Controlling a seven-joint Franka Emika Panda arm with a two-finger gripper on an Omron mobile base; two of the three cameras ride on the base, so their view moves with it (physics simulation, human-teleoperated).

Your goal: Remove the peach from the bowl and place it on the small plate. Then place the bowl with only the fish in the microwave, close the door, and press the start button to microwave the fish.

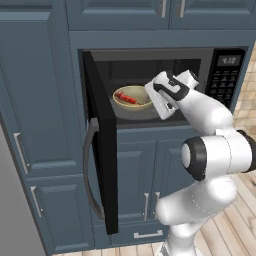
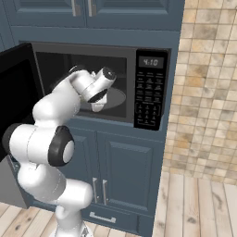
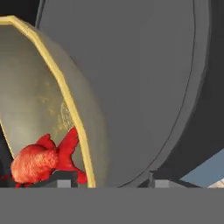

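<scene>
The bowl [image 1: 132,98] with the fish [image 1: 127,98] sat inside the microwave [image 1: 165,85]; the hand [image 1: 161,102], jaws parted, gripped nothing; shutting the door [image 1: 101,145] came next

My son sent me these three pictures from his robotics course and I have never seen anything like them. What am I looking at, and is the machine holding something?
It is a computer-rendered kitchen with a white robot arm on a base that can drive. Two pictures come from cameras on that base, behind the arm to its left and right. The third comes from a camera on the hand, so it looks tilted.

The arm reaches into the black microwave, whose door hangs wide open. Inside, on the grey turntable, sits an olive-tan bowl with a red fish in it.

The gripper is at the bowl's rim. In the hand view its two dark tips stand apart, one on either side of the rim, so it looks open, holding nothing.
</scene>
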